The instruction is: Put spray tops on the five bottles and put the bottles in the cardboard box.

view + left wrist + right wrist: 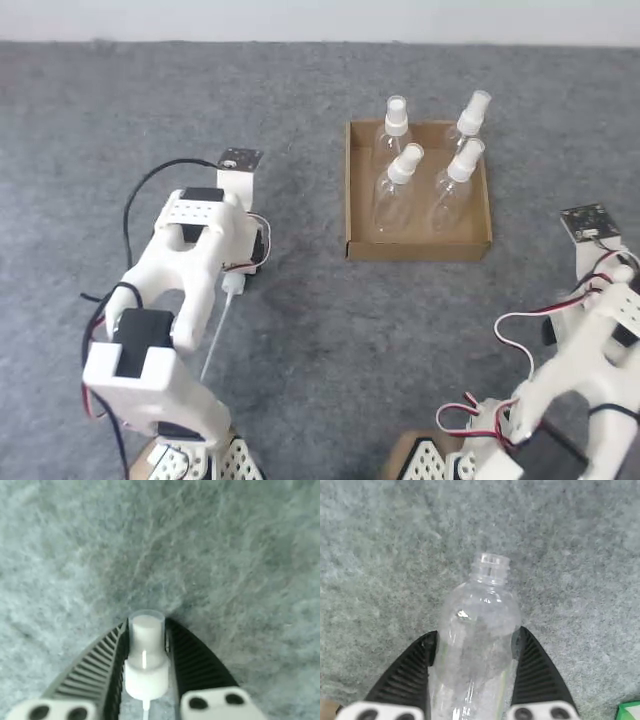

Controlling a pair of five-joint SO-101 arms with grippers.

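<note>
Your left gripper [146, 624], tilted down over the desk's left half, clamps the spray top [146, 652]. Your right gripper [476, 632], near the right edge, clamps the uncapped bottle [481, 607].

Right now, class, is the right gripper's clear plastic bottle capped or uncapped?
Uncapped: the clear plastic bottle shows a bare threaded neck.

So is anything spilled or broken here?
No, nothing looks spilled or broken. Four bottles with tops sit in the box. The left hand grips a spray top, and the right hand grips an open bottle.
</note>
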